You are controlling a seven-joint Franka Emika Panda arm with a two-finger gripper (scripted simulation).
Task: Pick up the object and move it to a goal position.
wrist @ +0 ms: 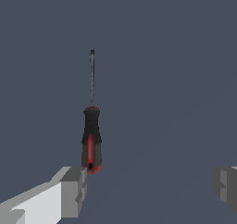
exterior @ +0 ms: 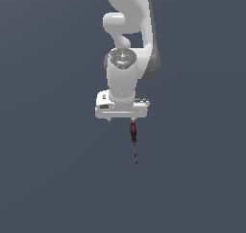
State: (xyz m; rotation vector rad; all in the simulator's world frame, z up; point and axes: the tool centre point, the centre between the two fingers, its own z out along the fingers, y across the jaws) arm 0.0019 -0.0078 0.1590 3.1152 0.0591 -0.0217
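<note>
The jaws are wide apart, holding nothing; the screwdriver [wrist: 91,140] lies just beside one finger [wrist: 74,190], the other cut off.

The screwdriver [wrist: 91,142] has a black handle with a red stripe and a dark grey shaft. The gripper [wrist: 150,190] is white with grey fingertips [wrist: 74,190]. The ground [exterior: 48,179] is plain slate blue.

Arm [exterior: 129,15] running off exterior view's top edge; wrist view cropping both gripper fingers [wrist: 74,190]; screwdriver [exterior: 134,140] tip too small to read.
</note>
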